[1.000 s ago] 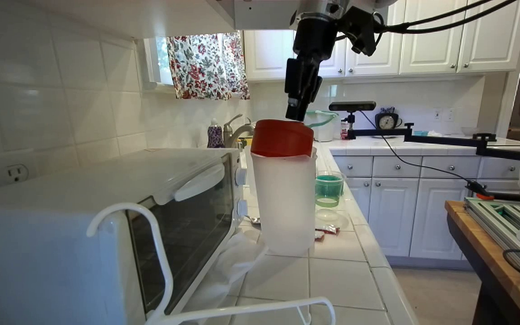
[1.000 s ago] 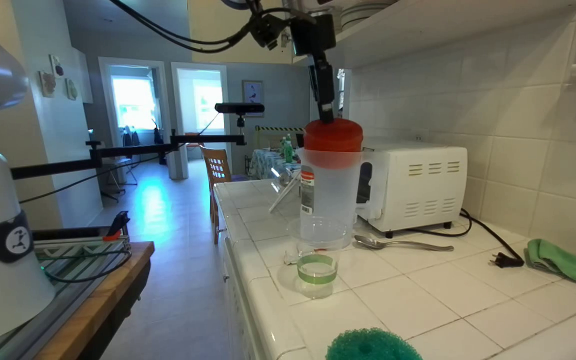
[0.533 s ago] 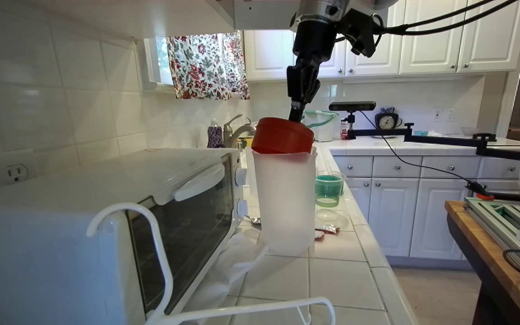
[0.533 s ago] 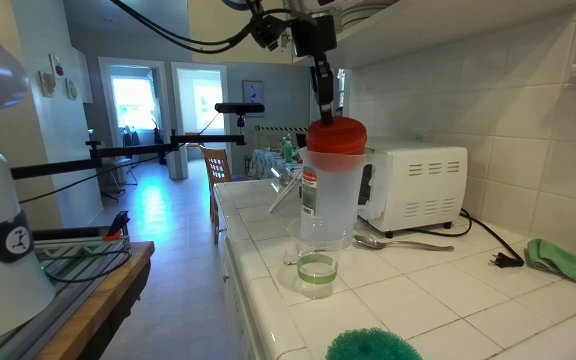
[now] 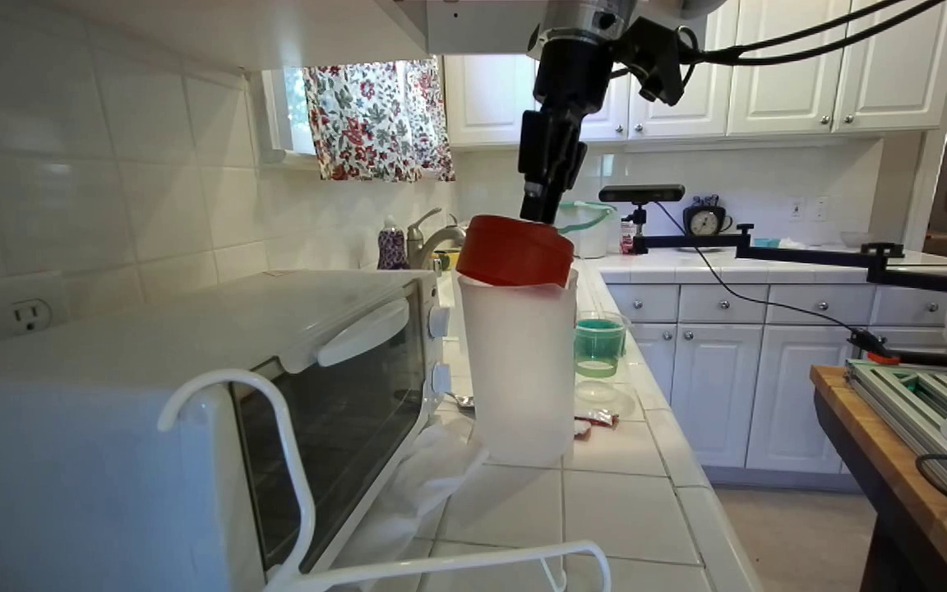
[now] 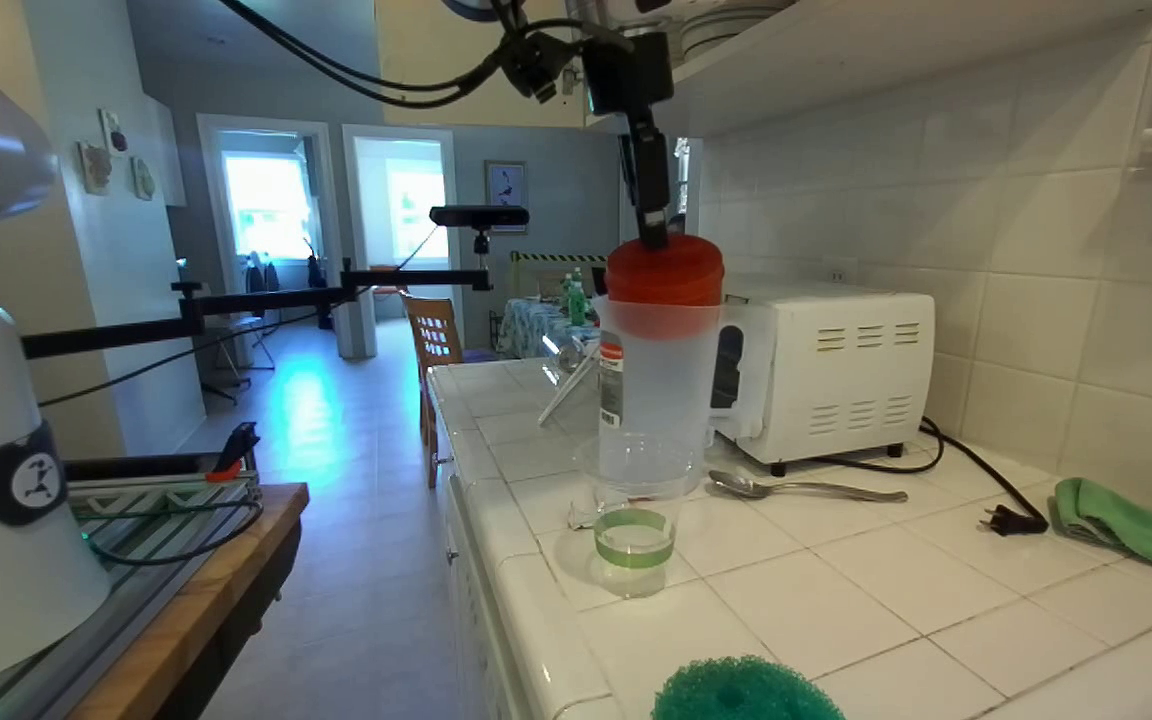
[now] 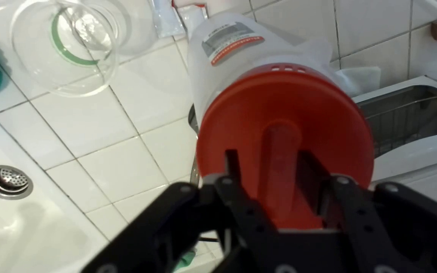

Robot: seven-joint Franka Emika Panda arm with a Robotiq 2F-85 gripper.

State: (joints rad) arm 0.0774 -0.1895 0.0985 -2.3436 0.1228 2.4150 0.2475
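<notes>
A frosted pitcher stands upright on the white tiled counter, with a label on its side. Its red lid sits tilted in the mouth, partly sunk inside, as an exterior view shows through the wall. My gripper points down at the lid from above. In the wrist view its fingers stand apart on either side of the lid's raised ridge. A gap shows between the ridge and the left finger; the right finger is closer to the ridge. Whether the fingertips touch the lid top cannot be told.
A white toaster oven stands beside the pitcher. A clear cup with a green band, a spoon and a green scrubber lie around. A white wire rack, a sink and an overhead cabinet are in view.
Half a second ago the fingers were together on the ridge, with lid and pitcher shifted slightly. Now they have parted, the pitcher is back, and the lid tilts more than one second ago.
</notes>
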